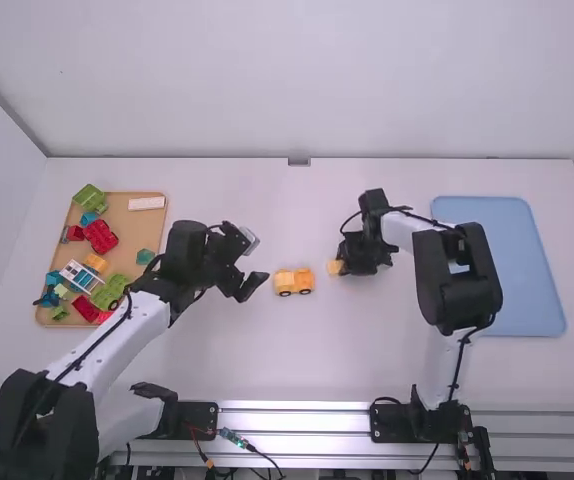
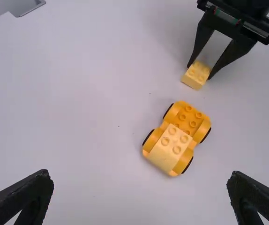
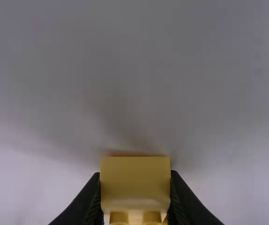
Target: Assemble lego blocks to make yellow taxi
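In the high view my left gripper [image 1: 252, 265] is left of the yellow car [image 1: 294, 282], and my right gripper [image 1: 343, 266] is right of it. The left wrist view shows the orange wheeled base [image 2: 189, 121] with a pale yellow block [image 2: 168, 146] on one end. Between the spread fingers of my left gripper [image 2: 140, 190] there is nothing held. A loose light yellow block [image 3: 135, 183] is pinched by my right gripper [image 3: 135, 194]; the same yellow block [image 2: 197, 75] appears beyond the car in the left wrist view.
At the left lies a brown tray [image 1: 119, 222] with red, green and blue blocks, a white piece [image 1: 147, 203] and other parts. A blue tray [image 1: 537, 280] lies at the right, partly behind the right arm.
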Tool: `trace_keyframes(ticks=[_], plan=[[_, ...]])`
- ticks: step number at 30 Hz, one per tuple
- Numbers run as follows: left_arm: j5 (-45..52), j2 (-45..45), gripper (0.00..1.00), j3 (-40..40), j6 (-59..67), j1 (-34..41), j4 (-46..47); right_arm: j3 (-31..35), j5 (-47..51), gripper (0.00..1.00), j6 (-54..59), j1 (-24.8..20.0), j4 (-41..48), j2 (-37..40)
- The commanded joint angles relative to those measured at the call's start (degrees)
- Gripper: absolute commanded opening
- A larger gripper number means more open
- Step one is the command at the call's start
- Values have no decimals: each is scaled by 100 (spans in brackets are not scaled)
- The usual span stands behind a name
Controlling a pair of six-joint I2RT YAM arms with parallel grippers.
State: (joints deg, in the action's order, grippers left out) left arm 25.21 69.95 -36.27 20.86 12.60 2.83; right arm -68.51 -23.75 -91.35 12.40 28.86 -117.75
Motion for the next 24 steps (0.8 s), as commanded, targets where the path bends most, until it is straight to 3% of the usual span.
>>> trace_keyframes(ticks=[1, 4, 7, 8, 9, 14, 20, 24], plan=[[35, -52, 99, -83, -2, -17, 22, 272, 66, 17, -9, -96, 109, -204], [32, -52, 99, -83, -4, -15, 17, 184, -57, 19, 369, -197, 323, -204], [37, -52, 99, -83, -7, -17, 9, 10, -70, 30, 647, -326, 732, -204], [35, -52, 99, -83, -11, -15, 0, -19, -79, 38, 691, -348, 797, -204], [35, -52, 99, -83, -81, -15, -15, -73, -127, 71, 826, -378, 902, -204], [32, -52, 99, -83, -197, -15, -37, -78, -199, 99, 968, -461, 924, -204], [32, -52, 99, -83, -197, -17, -26, -95, -461, 99, 1191, -575, 933, -204], [35, -52, 99, -83, -195, -17, -28, -340, -793, 99, 1790, -848, 1560, -204]])
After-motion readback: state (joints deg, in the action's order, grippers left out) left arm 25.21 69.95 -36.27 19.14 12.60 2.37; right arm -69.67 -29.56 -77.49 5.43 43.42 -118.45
